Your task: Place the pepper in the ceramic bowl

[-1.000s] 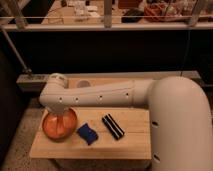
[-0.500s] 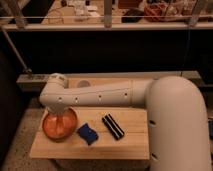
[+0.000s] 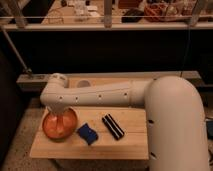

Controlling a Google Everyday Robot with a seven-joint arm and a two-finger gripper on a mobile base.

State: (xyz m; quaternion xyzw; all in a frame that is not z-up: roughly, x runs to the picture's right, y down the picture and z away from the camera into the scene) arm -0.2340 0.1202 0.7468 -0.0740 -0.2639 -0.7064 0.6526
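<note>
- On the worktop (image 3: 131,145), toward its left end: bowl (image 3: 49,132), orange-red, glossy, sitting upright.
- Straight over the bowl: gripper (image 3: 59,119), hanging down from the white arm (image 3: 110,95), its tip low at the bowl's middle. Inside the rim or just above it, cannot tell.
- Spread or pressed together? Cannot tell; lost against the orange behind it.
- Pepper: not to be made out from the bowl's own colour. In the gripper or down in the bowl, cannot tell.
- Just right of the bowl: blue block (image 3: 87,133), lying flat, close by the rim. Touching or apart, unclear.
- Further right, apart from the block: black bar (image 3: 113,126) with white stripes, lying at a slant.
- Across the back of the worktop: arm running from the big white body (image 3: 175,125) at the right to a bend at the left, then turning downward.
</note>
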